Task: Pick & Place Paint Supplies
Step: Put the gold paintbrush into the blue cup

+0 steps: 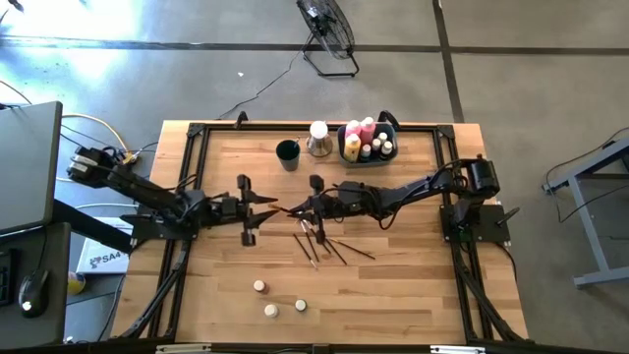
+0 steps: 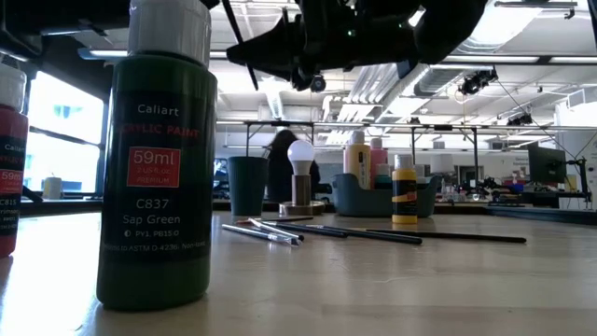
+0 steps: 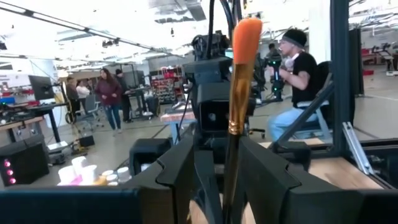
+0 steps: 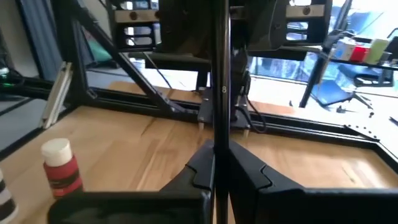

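Two hands meet above the middle of the bench (image 1: 413,295), but only the right one pinches the brush (image 3: 239,93). The left hand (image 1: 267,210) is part open around it, its orange bristle tip standing up between the fingers (image 3: 180,180) in the left wrist view. The right hand (image 1: 307,208) is pressed together on the thin dark handle, which runs straight up between its fingers (image 4: 249,171) in the right wrist view. Just below the hands, several more brushes (image 1: 324,246) lie loose on the wood in a fanned heap, touching one another. Near the front edge sit three pots (image 1: 271,311), a little apart from each other. Toward the back, the bin (image 1: 393,155) holds pink and yellow bottles (image 1: 360,133) with small capped pots beside them. A bulb on a stand (image 1: 318,138) is just left of the bin, and a dark cup (image 1: 287,152) is left of that. From bench height, a green bottle (image 2: 159,177) fills the near left, a red one (image 2: 9,159) at the edge beside it, and a yellow bottle (image 2: 403,191) stands upright in front of the bin. People stand and sit in the room beyond.
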Available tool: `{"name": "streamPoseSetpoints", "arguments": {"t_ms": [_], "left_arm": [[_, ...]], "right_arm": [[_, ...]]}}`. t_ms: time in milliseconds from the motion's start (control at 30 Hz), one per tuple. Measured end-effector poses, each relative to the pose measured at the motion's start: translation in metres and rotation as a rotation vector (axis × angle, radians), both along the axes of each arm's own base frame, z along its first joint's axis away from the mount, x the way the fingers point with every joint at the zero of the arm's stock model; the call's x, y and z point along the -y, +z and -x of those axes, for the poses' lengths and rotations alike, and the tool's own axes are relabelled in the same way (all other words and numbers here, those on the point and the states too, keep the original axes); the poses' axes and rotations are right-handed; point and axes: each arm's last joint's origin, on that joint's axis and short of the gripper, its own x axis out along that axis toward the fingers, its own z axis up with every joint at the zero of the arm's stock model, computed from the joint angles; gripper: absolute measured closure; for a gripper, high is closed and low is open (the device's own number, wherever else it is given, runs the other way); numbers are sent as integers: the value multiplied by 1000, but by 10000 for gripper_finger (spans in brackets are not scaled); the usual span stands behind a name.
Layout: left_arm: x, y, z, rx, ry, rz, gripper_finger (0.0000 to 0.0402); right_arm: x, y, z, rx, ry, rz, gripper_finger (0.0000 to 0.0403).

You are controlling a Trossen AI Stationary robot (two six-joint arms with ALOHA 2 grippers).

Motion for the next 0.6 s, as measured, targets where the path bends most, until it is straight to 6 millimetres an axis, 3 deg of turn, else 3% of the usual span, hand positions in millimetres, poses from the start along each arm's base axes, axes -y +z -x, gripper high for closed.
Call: {"name": "streamPoseSetpoints", "arguments": {"t_ms": [600], "left_arm": [[-12, -1, -10, 5, -118, 50, 279]], "right_arm": [[1, -2, 0, -25, -60, 11, 388]]}}
